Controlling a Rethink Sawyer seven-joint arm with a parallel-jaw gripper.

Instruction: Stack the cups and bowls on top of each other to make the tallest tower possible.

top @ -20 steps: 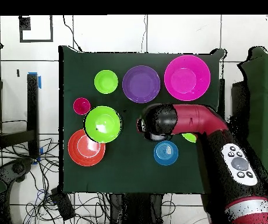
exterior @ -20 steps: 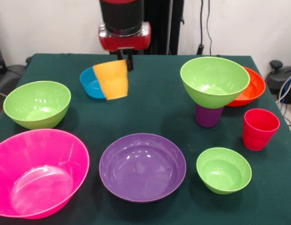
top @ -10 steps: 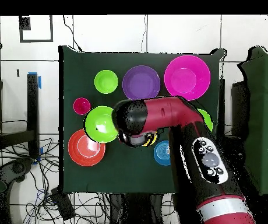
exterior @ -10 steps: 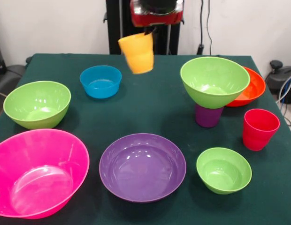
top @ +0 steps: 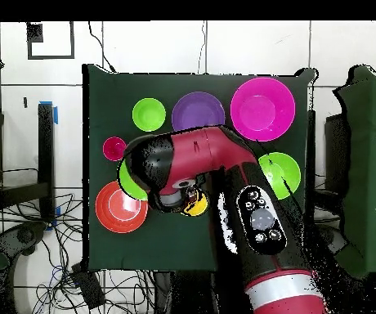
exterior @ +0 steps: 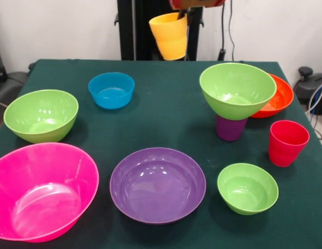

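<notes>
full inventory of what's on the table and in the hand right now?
Green bowls: 3. One at the front view's left, a small one at its front right, one sitting on the purple cup.
Purple cup: 1, under that green bowl, right of centre.
Blue bowl: 1, back left of centre.
Purple bowl: 1, wide, front centre.
Pink bowl: 1, large, front left corner.
Orange-red bowl: 1, behind the stacked green bowl, right side.
Red cup: 1, right edge.
Yellow cup: 1, held in the air above the table's back edge, tilted.
Table: 1, dark green cloth.
Arm: 1, red and black.
Hand: 1, on the yellow cup.
</notes>
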